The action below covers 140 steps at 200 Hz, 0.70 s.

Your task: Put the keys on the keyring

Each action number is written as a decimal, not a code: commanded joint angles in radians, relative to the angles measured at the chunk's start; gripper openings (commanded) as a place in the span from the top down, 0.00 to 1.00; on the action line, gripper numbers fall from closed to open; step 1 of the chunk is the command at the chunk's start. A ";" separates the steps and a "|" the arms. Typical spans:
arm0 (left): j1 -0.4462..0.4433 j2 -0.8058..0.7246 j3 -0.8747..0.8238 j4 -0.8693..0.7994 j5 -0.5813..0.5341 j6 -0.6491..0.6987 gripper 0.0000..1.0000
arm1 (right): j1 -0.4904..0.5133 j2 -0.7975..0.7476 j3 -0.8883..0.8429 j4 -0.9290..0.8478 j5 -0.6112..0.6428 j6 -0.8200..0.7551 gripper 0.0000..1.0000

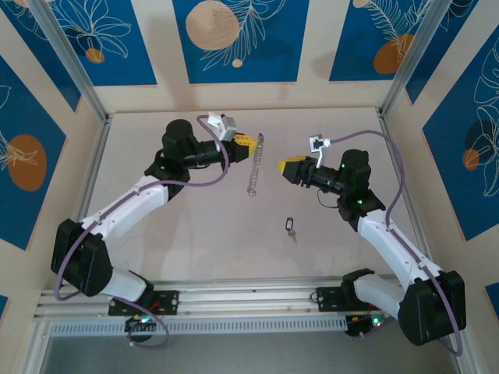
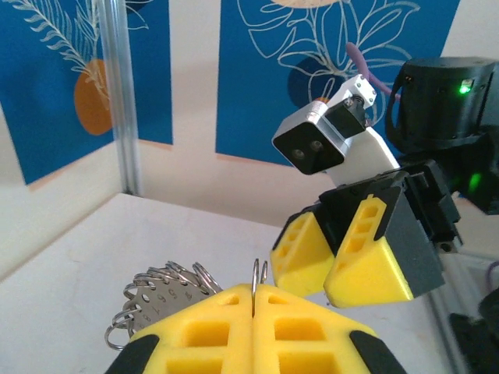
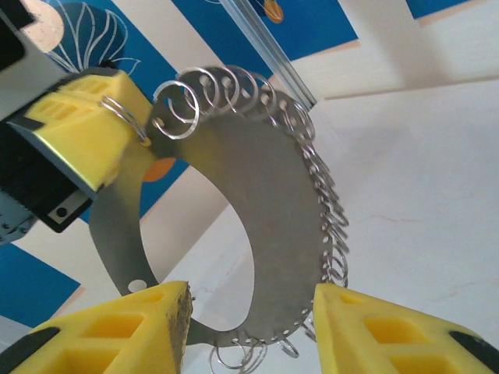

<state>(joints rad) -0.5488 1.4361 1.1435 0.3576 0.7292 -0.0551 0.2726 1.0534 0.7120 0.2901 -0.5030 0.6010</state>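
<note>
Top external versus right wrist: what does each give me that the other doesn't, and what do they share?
Top external adds the small dark key with a pale centre, lying loose on the pale table. Right wrist adds detail: the large silvery-grey keyring is a flat plate edged with small wire rings. Both show the shut left gripper holding it, and the open right gripper facing it.

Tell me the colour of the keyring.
Silvery grey metal, edged with small wire rings; the right wrist view shows the keyring best.
</note>
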 commanded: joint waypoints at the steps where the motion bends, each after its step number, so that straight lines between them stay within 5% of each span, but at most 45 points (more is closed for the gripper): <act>1: -0.024 -0.054 -0.001 -0.004 -0.099 0.126 1.00 | -0.004 -0.014 -0.015 0.004 0.012 -0.005 0.54; 75: -0.038 -0.052 0.007 -0.032 -0.110 0.160 1.00 | -0.006 0.008 -0.013 -0.008 0.025 0.004 0.56; 140: -0.037 -0.066 -0.040 -0.014 -0.139 0.069 1.00 | -0.007 0.028 0.034 -0.440 0.281 0.043 0.55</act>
<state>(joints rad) -0.5747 1.4059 1.1275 0.3126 0.6140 0.0532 0.2710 1.0718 0.7185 0.0723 -0.3511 0.6170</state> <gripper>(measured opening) 0.048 0.444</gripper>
